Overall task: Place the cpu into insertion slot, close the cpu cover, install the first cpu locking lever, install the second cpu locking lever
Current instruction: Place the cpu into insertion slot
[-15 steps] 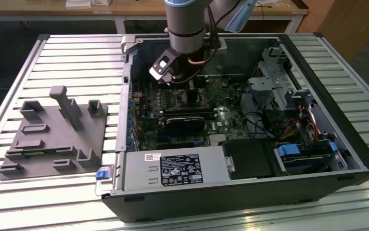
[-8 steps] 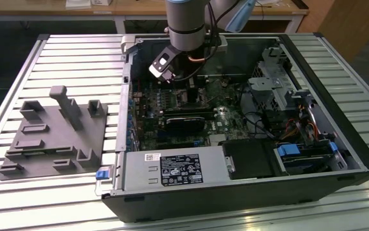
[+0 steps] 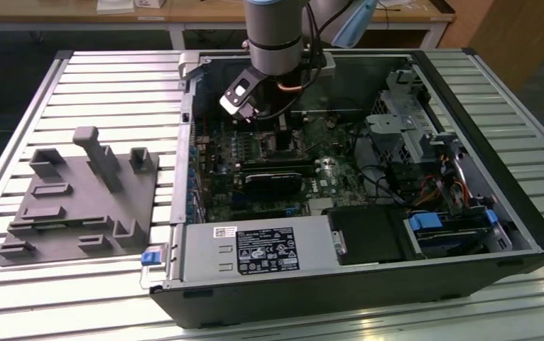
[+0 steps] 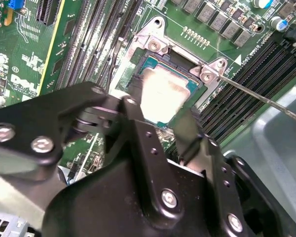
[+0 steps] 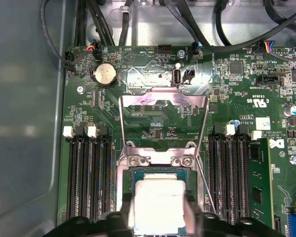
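Observation:
The cpu (image 5: pixel 159 207), a square chip with a pale metal face, lies within the insertion slot (image 5: pixel 160 159) on the green board. My gripper (image 5: pixel 159 203) straddles it with a black finger standing clear of each of two opposite edges. In the second wrist view the same chip (image 4: pixel 167 91) shows between the fingers (image 4: pixel 138 123), framed by the slot's silvery rim (image 4: pixel 155 47). The cpu cover (image 5: pixel 164 95) stands swung up and open behind the slot. A thin locking lever (image 4: pixel 259 96) sticks out, unlatched. In the exterior view my gripper (image 3: pixel 274 133) reaches down into the open computer case.
Black memory slots (image 5: pixel 86 173) flank the socket on both sides, one holding a green card (image 5: pixel 256 182). Cables (image 5: pixel 103 24) run along the case wall. A black card (image 3: pixel 274 181) and drive cage (image 3: pixel 414 135) sit inside the case. A grey fixture (image 3: pixel 82 199) lies on the exterior view's left.

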`<state>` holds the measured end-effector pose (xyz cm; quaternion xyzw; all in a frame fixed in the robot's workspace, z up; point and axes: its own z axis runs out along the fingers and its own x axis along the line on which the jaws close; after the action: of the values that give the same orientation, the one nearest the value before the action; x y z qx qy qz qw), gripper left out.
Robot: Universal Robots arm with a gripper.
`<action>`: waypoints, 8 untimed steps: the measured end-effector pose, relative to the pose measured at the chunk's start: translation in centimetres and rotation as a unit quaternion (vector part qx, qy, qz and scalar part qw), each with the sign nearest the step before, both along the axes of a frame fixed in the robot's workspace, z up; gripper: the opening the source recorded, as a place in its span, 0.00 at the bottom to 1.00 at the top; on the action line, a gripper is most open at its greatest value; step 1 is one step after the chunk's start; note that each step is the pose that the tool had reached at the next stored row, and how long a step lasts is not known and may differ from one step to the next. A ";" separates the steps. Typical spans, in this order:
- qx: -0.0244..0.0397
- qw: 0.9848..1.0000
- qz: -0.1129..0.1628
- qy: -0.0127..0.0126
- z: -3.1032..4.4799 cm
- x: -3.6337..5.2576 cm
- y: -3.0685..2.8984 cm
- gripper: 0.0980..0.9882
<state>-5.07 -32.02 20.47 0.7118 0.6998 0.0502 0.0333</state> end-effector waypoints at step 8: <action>0.000 1.000 0.000 0.000 0.00 0.00 0.00 0.16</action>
<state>-5.08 -32.02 20.47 0.7118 0.6998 0.0501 0.0334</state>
